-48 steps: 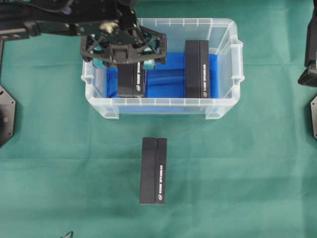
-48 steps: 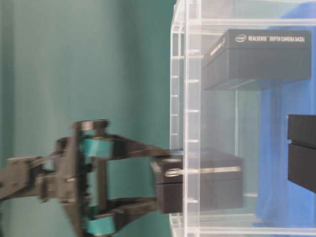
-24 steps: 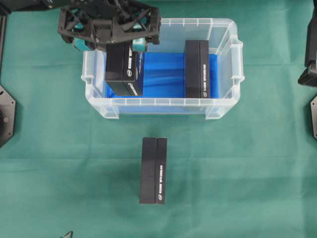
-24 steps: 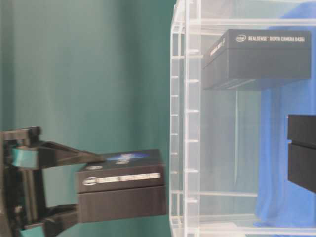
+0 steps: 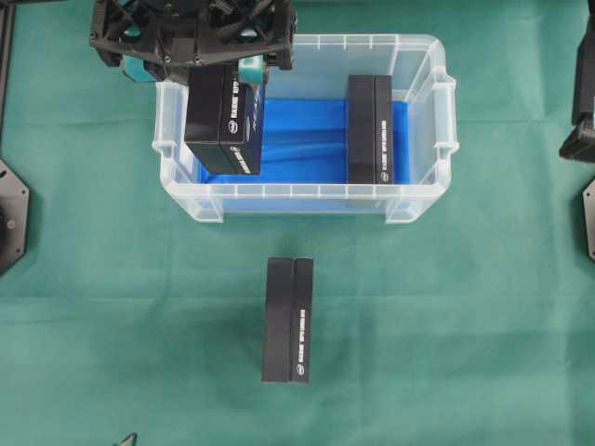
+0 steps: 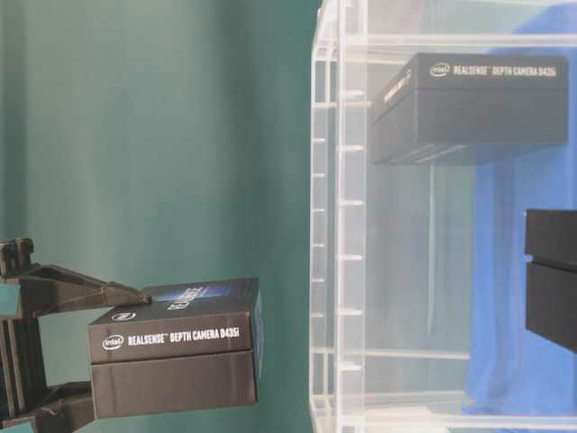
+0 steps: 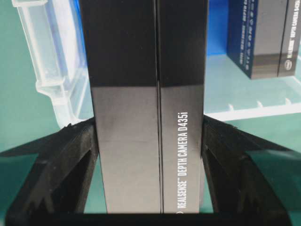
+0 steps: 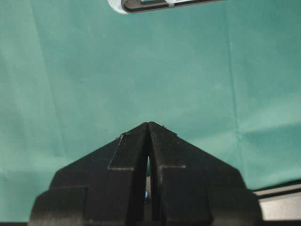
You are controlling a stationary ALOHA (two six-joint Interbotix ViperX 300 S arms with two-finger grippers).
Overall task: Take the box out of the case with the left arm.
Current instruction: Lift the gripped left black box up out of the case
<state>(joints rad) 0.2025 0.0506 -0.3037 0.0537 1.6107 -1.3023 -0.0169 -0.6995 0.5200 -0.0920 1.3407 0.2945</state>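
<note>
My left gripper (image 5: 212, 74) is shut on a black box (image 5: 223, 121) printed "RealSense Depth Camera D435i", gripping its two long sides. The box hangs in the air over the left end of the case (image 5: 297, 197), a clear bin with a blue sheet on its bottom. In the table-level view the held box (image 6: 171, 361) is wholly outside the case wall (image 6: 338, 225). In the left wrist view the box (image 7: 148, 70) fills the span between the black fingers (image 7: 70, 155) of the gripper (image 7: 148, 125). My right gripper (image 8: 148, 125) is shut and empty over green cloth.
A second black box (image 5: 370, 128) stands in the right half of the case. A third one (image 5: 287, 321) lies on the green cloth in front of the case. The right arm (image 5: 581, 93) stays at the right edge.
The left gripper has lifted the box up from the case floor, past the rim, and drawn it slightly left. The other boxes and the right arm have not moved.
</note>
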